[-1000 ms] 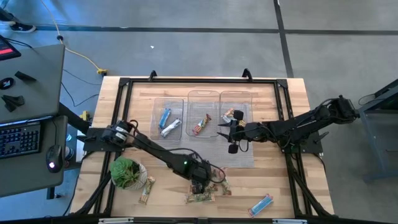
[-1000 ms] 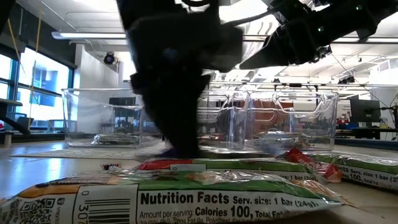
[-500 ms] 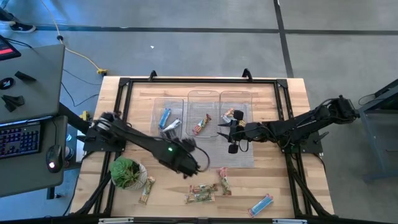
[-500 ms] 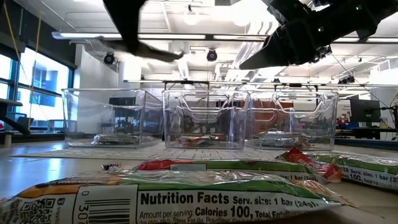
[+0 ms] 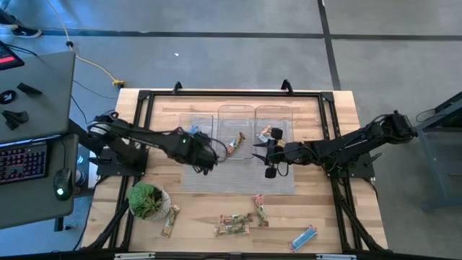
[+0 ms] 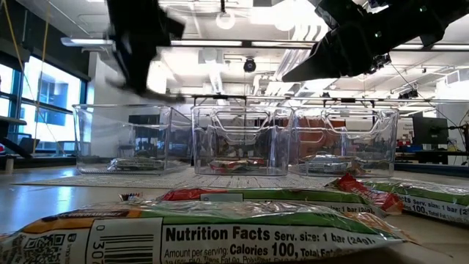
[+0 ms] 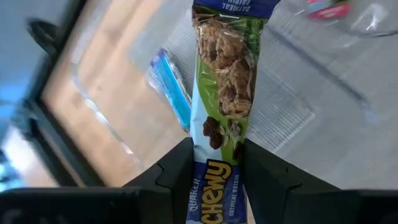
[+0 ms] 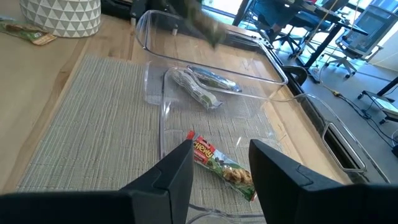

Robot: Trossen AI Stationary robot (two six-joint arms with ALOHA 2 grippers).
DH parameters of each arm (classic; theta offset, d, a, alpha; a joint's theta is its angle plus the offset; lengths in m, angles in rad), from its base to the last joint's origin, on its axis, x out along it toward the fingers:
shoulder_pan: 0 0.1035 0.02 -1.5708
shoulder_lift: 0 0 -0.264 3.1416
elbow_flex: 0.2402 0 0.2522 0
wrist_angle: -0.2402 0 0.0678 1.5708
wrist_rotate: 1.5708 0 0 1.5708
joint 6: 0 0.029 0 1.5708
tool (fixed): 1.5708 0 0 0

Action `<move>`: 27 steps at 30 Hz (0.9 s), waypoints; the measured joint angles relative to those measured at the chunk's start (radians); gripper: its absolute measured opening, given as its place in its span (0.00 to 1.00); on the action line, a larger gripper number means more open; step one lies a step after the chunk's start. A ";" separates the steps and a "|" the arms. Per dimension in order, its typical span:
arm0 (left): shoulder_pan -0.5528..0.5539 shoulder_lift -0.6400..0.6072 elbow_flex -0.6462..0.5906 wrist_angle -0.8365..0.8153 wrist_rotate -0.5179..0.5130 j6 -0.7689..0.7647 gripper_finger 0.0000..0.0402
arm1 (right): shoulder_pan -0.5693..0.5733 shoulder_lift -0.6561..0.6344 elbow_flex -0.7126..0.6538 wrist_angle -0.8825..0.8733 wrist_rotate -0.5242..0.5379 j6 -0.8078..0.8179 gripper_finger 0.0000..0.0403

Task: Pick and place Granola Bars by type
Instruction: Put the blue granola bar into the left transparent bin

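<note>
Left tray [image 5: 195, 119]: two bars; left gripper [image 5: 206, 160] hovers at its near edge.
Right gripper [image 5: 268, 153]: fingers spread, empty, by the right-hand tray.
Held bar [image 7: 225, 93]: green-and-blue Chewy wrapper, pinched between the left fingers [image 7: 177, 171]; both wrist views show it.
Loose bars [image 5: 234, 224]: table front.

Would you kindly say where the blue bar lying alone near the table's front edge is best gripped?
Grip the blue bar across its narrow middle, coming straight down from above. It lies flat and slanted on bare wood, apart from the other bars, so its long edges are free for the fingers.
</note>
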 joint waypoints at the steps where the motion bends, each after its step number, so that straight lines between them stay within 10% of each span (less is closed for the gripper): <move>1: 0.025 -0.011 -0.049 0.056 0.018 0.013 0.30 | 0.000 0.000 0.000 0.000 0.000 0.000 0.35; 13: 0.209 -0.040 -0.406 0.575 0.237 0.183 0.30 | 0.000 0.000 0.000 0.000 0.000 0.000 0.35; 27: 0.217 -0.047 -0.374 0.539 0.205 0.250 0.44 | 0.000 0.000 0.000 0.000 0.000 0.000 0.35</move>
